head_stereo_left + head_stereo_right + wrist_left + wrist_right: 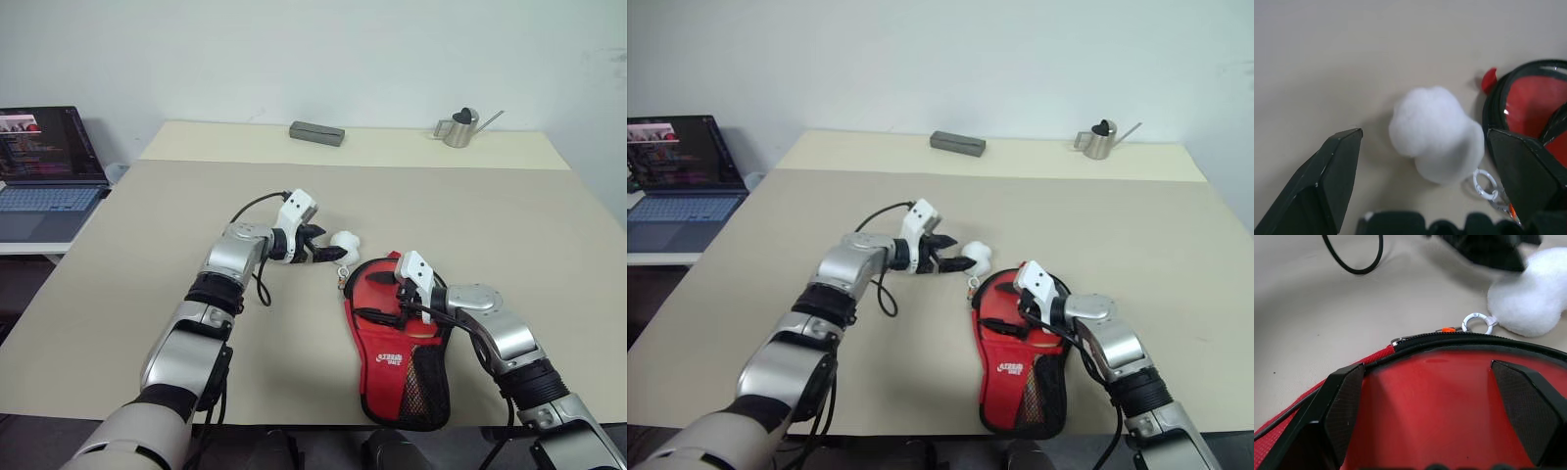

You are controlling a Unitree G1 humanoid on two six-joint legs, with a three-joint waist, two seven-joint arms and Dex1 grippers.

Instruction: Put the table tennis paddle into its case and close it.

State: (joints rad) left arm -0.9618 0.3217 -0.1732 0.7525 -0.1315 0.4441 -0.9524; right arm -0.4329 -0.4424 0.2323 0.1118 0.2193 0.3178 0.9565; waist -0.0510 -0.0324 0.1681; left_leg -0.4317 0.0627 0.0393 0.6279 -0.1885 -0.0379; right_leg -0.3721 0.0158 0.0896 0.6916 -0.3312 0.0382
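The case point(390, 377), red with black mesh and a white logo, lies flat near the table's front edge. Its zip stands open around the round end. Inside that opening shows the table tennis paddle point(1440, 401), a glossy red face; its handle is hidden. A white pompom point(345, 241) lies on the table just beyond the case's round end, joined to the zip by a small ring point(1475, 322). My left gripper point(1422, 134) is open, one finger on each side of the pompom. My right gripper point(384, 299) is open over the case's round end.
A grey rectangular box point(316, 132) and a small metal watering can point(458, 127) stand at the far side of the table. An open laptop point(44, 166) sits on a side desk to the left. The case lies close to the table's front edge point(294, 423).
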